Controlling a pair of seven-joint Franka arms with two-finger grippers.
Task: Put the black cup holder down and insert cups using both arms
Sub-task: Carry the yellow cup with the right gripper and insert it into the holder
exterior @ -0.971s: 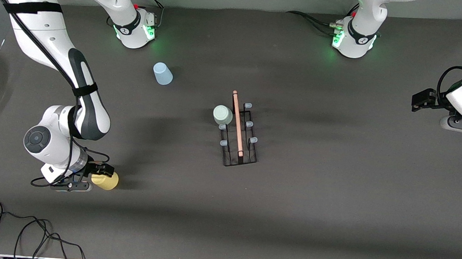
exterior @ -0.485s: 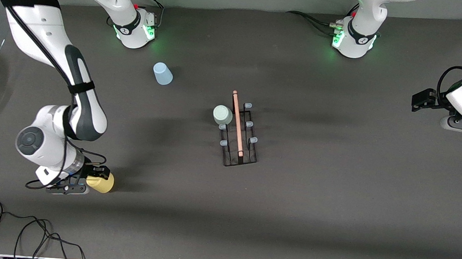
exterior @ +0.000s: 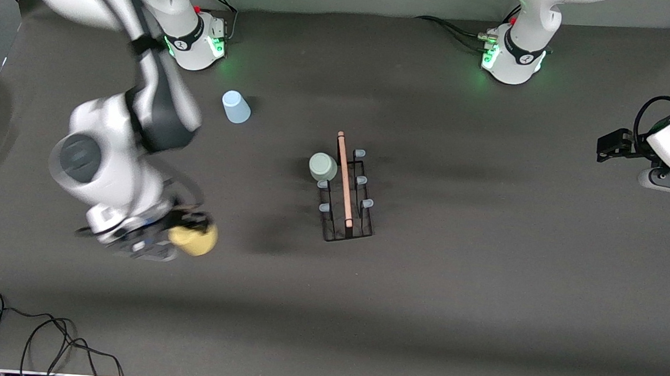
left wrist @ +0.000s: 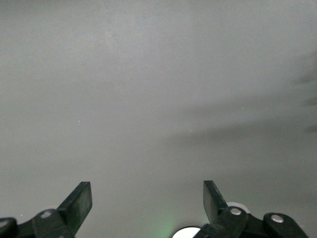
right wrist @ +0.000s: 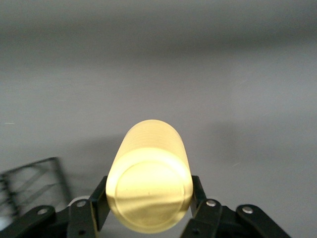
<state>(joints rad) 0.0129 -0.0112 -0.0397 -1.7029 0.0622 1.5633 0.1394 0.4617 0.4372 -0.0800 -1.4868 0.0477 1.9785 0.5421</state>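
Note:
My right gripper is shut on the yellow cup, which hangs upside down above the table toward the right arm's end. In the right wrist view the yellow cup fills the space between the two fingers of the right gripper. The black cup holder stands mid-table with its wooden rod on top. A mint green cup sits on one of its pegs. A pale blue cup stands upside down near the right arm's base. My left gripper waits open at the left arm's end, and in the left wrist view the left gripper holds nothing.
Loose black cables lie at the table's edge nearest the front camera, at the right arm's end. The two green-lit arm bases stand at the edge farthest from that camera.
My right gripper closed on the yellow cup, lifted it off the table and carried it toward the cup holder. The left arm has not moved.

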